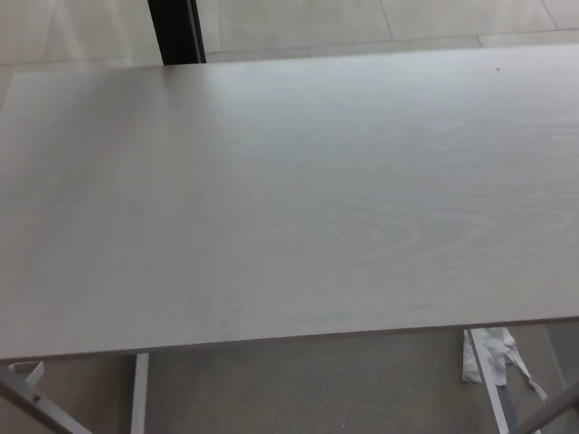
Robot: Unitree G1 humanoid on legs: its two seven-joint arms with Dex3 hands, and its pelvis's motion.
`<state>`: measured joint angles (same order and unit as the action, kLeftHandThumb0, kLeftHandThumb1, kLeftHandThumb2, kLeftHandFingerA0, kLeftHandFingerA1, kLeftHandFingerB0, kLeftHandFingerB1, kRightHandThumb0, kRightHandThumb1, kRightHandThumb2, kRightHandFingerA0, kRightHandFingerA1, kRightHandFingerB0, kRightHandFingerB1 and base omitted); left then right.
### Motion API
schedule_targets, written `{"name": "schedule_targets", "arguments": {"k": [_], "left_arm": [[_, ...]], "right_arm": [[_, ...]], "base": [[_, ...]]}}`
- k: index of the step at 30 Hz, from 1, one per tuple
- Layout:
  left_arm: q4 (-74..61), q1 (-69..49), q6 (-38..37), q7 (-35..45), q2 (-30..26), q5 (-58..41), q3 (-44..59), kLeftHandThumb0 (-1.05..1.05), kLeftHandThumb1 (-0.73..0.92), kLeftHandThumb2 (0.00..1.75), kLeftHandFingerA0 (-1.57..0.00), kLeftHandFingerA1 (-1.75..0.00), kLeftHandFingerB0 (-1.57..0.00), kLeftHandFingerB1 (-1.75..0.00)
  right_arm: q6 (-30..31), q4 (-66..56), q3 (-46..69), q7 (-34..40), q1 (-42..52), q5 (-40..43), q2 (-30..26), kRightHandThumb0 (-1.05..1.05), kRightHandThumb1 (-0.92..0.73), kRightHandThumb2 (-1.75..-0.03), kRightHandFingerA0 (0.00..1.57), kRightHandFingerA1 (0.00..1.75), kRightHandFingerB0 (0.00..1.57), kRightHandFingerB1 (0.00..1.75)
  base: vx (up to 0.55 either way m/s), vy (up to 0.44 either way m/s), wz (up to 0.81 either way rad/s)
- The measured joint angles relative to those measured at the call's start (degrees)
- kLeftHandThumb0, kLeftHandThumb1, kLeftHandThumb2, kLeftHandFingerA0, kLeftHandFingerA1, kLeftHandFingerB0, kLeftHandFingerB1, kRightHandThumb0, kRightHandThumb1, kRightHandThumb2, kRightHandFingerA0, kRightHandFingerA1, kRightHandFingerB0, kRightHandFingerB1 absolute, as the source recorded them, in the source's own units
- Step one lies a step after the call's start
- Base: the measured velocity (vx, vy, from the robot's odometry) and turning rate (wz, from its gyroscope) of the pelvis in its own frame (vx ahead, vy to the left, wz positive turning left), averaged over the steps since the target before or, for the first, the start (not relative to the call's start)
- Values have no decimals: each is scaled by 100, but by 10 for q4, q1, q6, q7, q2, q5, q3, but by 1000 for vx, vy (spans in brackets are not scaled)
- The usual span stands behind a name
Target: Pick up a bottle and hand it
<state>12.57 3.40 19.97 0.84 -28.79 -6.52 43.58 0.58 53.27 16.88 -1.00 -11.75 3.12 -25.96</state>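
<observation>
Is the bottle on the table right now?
No, the head view shows only the bare pale tabletop, with no bottle, robot hand or person anywhere in the frame.

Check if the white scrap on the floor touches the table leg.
Cannot tell: in the head view the white scrap overlaps the table leg, depth unclear.

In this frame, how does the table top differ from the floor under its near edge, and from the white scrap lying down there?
The table top is pale, smooth, with faint wood grain; the floor is darker grey and looks rougher. The table top is flat and broad, running past the picture's edges; the white scrap is small, crumpled and lies on the floor by a table leg. Table top and scrap are both light in colour. No bottle, person or robot hand is in view.
</observation>
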Motion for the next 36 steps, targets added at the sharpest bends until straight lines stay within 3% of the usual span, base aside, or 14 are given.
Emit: {"name": "schedule_targets", "arguments": {"k": [4, 9, 12, 13, 15, 16, 21, 22, 23, 27, 28, 29, 33, 36], "left_arm": [[66, -75, 0, 30, -61, -17, 79, -105, 59, 94, 0, -52, 0, -4], [169, -112, -1, 60, -110, -36, 136, -87, 46, 90, -10, -74, 0, -16], [229, -111, -3, 73, -114, -40, 132, -82, 47, 89, -9, -71, 0, -22], [248, -111, -5, 78, -114, -40, 126, -87, 49, 84, -19, -78, -8, -19], [286, -107, -7, 84, -113, -37, 105, -73, 44, 80, -42, -85, -3, -37], [310, -105, -10, 88, -110, -35, 87, -39, 26, 87, -18, -65, 0, -53], [381, -110, -32, 114, -81, -22, -13, -75, 43, 77, -23, -85, -6, -54], [388, -111, -38, 119, -77, -20, -26, -71, 41, 82, -7, -72, -1, -52], [397, -111, -45, 126, -73, -21, -35, -77, 45, 83, -5, -73, 0, -52], [440, -105, -68, 158, -71, -30, -43, -67, 39, 82, -7, -70, -5, -39], [448, -104, -71, 166, -71, -33, -43, -69, 53, 54, -7, -89, 0, -43], [457, -104, -74, 176, -71, -36, -43, -62, 37, 84, -3, -67, -2, -41], [483, -102, -89, 208, -74, -50, -41, -39, 32, 91, -21, -68, 0, -53], [505, -95, -101, 232, -81, -61, -40, -67, 43, 75, -32, -80, -5, -51]], "right_arm": [[0, 6, 1, -2, 0, 0, -5, -51, -60, -58, 80, 121, 38, 40], [0, 18, 2, -6, 0, 0, -11, -51, -60, -58, 76, 108, 39, 39], [-1, 22, 2, -7, -1, 0, -14, -57, -47, -86, 85, 109, 32, 52], [-2, 24, 2, -8, -1, 0, -15, -53, -60, -58, 80, 121, 38, 41], [-2, 25, 2, -9, -1, 0, -17, -53, -60, -58, 91, 135, 38, 40], [-3, 26, 3, -11, -1, 0, -18, -53, -60, -60, 89, 137, 37, 40], [-7, 26, 3, -17, -1, 0, -21, -51, -61, -57, 77, 110, 39, 41], [-7, 27, 3, -17, -1, 0, -22, -54, -46, -85, 84, 105, 34, 54], [-8, 27, 3, -18, -1, 0, -24, -50, -60, -57, 69, 100, 39, 43], [-14, 34, 10, -21, -1, 3, -29, -49, -61, -58, 67, 102, 37, 41], [-14, 35, 12, -22, -1, 3, -29, -50, -62, -58, 68, 97, 36, 40], [-16, 35, 13, -24, 0, 4, -29, -51, -62, -58, 74, 103, 36, 40], [-22, 37, 17, -28, 3, 5, -32, -52, -59, -58, 80, 111, 37, 41], [-27, 40, 21, -31, 4, 7, -32, -51, -59, -58, 85, 122, 37, 41]], "base": [[0, 0, 0], [0, 0, 0], [0, 0, 0], [0, 0, 0], [0, 0, 0], [0, 0, 0], [0, 0, 0], [0, 0, 0], [0, 0, 0], [0, 0, 0], [0, 0, 0], [0, 0, 0], [0, 0, 0], [0, 0, 0]]}}
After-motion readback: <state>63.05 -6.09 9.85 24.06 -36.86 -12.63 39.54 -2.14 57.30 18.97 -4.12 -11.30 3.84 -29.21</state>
